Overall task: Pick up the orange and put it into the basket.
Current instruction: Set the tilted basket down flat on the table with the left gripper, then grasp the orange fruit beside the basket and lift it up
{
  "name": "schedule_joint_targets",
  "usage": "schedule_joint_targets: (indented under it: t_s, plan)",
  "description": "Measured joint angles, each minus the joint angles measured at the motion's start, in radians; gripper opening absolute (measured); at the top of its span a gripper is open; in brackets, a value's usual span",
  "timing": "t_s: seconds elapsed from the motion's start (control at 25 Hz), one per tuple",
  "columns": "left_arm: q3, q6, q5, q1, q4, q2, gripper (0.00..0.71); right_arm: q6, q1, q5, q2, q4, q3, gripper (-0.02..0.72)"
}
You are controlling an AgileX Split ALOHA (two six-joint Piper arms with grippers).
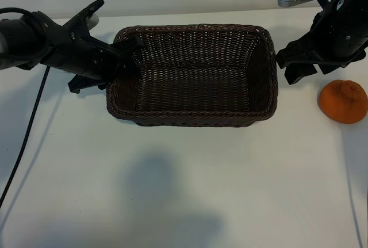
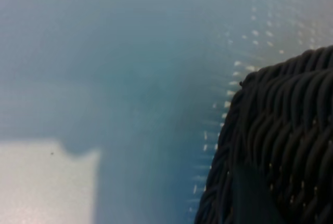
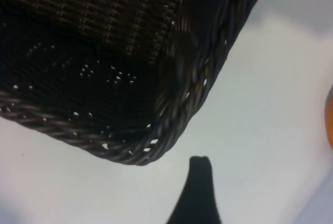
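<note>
Two grippers are in view: the right gripper stands wide and empty beside the basket, while the left gripper is half closed at the basket's opposite end. The orange rests on the table just beyond the right gripper, away from the basket. Judged light, firm and slightly yielding, it is round with no long axis; grip across its widest part.

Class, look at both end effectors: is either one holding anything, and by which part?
The left end effector holds the basket by its left rim. The right end effector is open, holding nothing; the orange lies free.
</note>
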Motion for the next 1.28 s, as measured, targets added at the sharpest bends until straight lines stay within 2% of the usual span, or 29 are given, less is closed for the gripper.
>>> schedule_joint_targets:
  t_s: [0.36, 0.44, 0.56, 0.64, 0.68, 0.8, 1.0, 1.28]
  plan:
    - [0.0, 0.01, 0.016, 0.0, -0.006, 0.0, 0.332, 0.0, 0.0, 0.001, 0.0, 0.0, 0.0, 0.595]
    - [0.0, 0.01, 0.032, 0.0, -0.011, 0.0, 0.39, 0.0, 0.0, 0.003, 0.0, 0.0, 0.0, 0.595]
    - [-0.003, 0.01, 0.05, 0.0, -0.018, -0.004, 0.583, 0.0, 0.0, 0.008, 0.0, 0.0, 0.0, 0.595]
    - [-0.006, 0.01, 0.061, 0.0, -0.012, -0.012, 0.672, 0.0, 0.0, 0.011, 0.0, 0.0, 0.0, 0.595]
    - [-0.007, 0.009, 0.065, 0.0, 0.0, -0.021, 0.693, 0.0, 0.0, 0.012, 0.0, 0.0, 0.0, 0.595]
    - [-0.008, -0.001, 0.09, 0.0, 0.057, -0.061, 0.701, 0.0, 0.0, 0.02, 0.0, 0.0, 0.0, 0.595]
    - [-0.012, -0.083, 0.127, 0.0, 0.2, -0.136, 0.675, 0.0, 0.0, 0.026, 0.0, 0.0, 0.0, 0.595]
    - [-0.147, -0.152, 0.327, -0.001, 0.377, -0.17, 0.66, 0.0, 0.0, 0.03, 0.0, 0.0, 0.0, 0.595]
